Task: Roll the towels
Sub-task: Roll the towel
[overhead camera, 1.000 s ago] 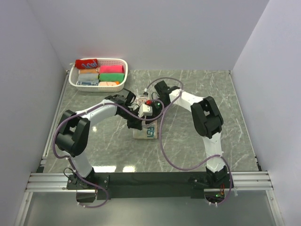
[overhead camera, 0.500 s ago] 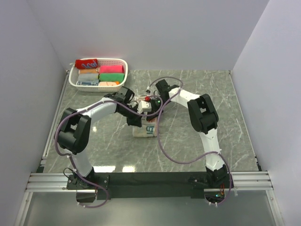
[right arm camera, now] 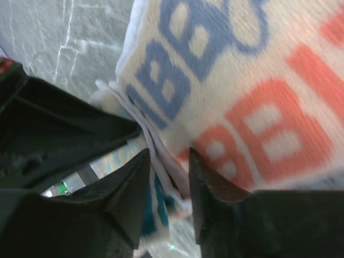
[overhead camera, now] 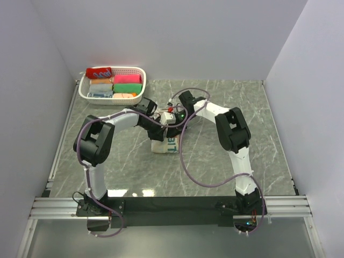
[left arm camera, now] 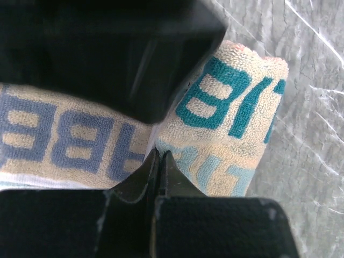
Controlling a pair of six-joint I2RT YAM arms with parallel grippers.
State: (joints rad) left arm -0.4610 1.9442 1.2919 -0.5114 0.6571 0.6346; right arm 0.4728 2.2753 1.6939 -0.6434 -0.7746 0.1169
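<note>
A cream towel (overhead camera: pixel 165 146) with blue, teal and orange letters lies partly rolled in the middle of the marble table. Both grippers meet over its middle. My left gripper (overhead camera: pixel 159 125) is there; in the left wrist view (left arm camera: pixel 159 157) its jaws are pressed together on the towel's (left arm camera: pixel 231 102) white hem. My right gripper (overhead camera: pixel 171 120) is beside it. In the right wrist view (right arm camera: pixel 167 161) its jaws stand a narrow gap apart with folded layers of the towel (right arm camera: pixel 258 80) between them. That view is blurred.
A white basket (overhead camera: pixel 142 72) at the far left holds several rolled towels in red, orange, green and pink. Grey walls close in the left, back and right sides. Cables loop from both arms over the towel's near side.
My left arm has swung toward the back, its elbow now further from the near edge. The towel bundle has shifted slightly toward the far side. The right arm has hardly moved.
</note>
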